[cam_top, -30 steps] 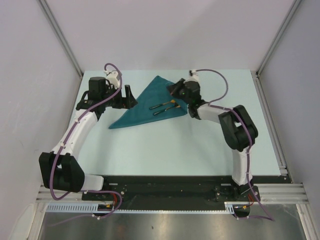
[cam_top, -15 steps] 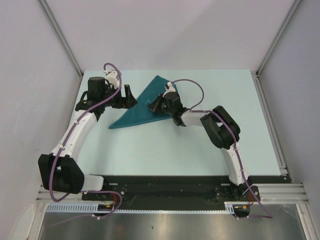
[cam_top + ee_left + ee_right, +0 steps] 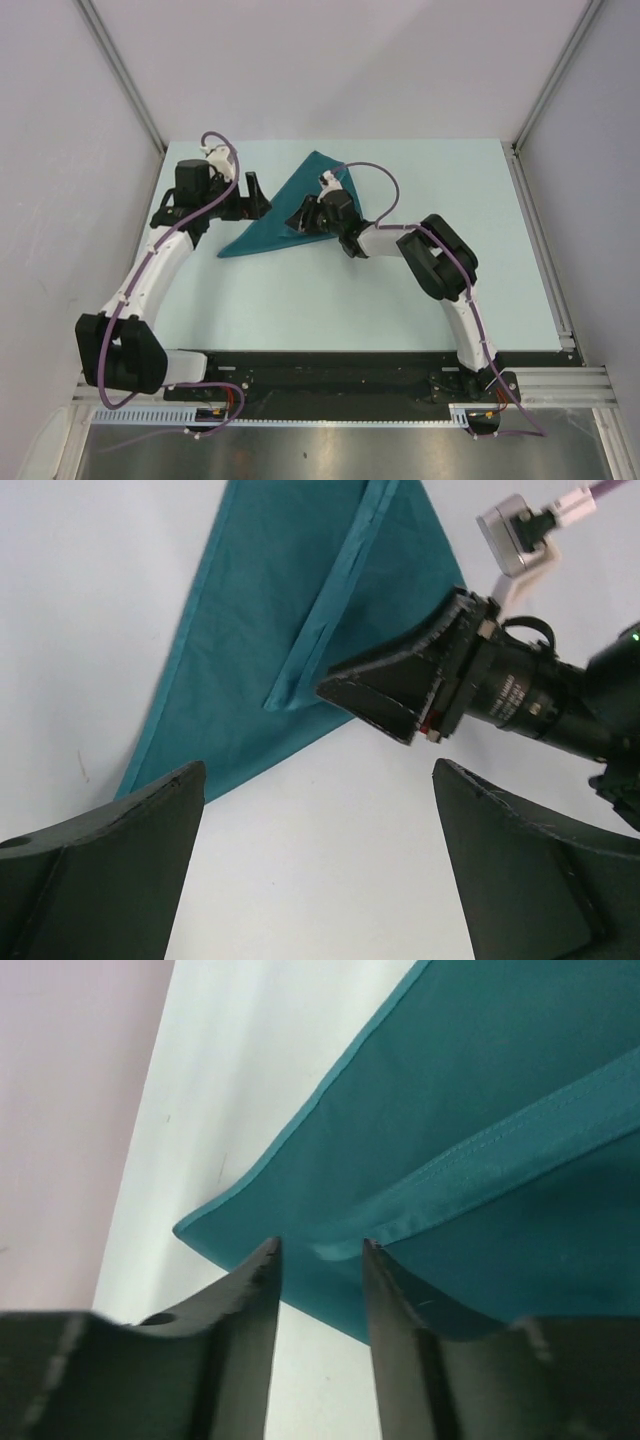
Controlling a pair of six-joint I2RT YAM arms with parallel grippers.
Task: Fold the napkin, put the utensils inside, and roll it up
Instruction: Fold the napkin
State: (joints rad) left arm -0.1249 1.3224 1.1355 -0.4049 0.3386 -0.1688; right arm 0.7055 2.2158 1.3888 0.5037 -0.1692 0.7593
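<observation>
So, the napkin is lying flat on the counter, folded into a long pointy triangle, out toward the far left part of the surface between the two arms. It's a deep teal cloth with a bit of a sheen and pretty smooth where it shows. One layer is flapped over, so a stitched hem runs diagonally across it like a low ridge. The counter itself is a pale minty matte sheet, plain and flat. The right hand is down low over the middle of the cloth, right at that flapped edge. Its fingers are matte black wedges with a slightly grainy plastic look, parted a little with a narrow slot between them. That reads as released rather than pinching, and the end of the hem shows through the slot. The left hand hangs just beside the napkin's left edge, spread wide with nothing in it, same chunky black wedges. Both arms are white shells with black joints. A small white connector block with a thin purple cable sits on the right wrist. Pale lilac-grey wall panels box in the back and sides.
</observation>
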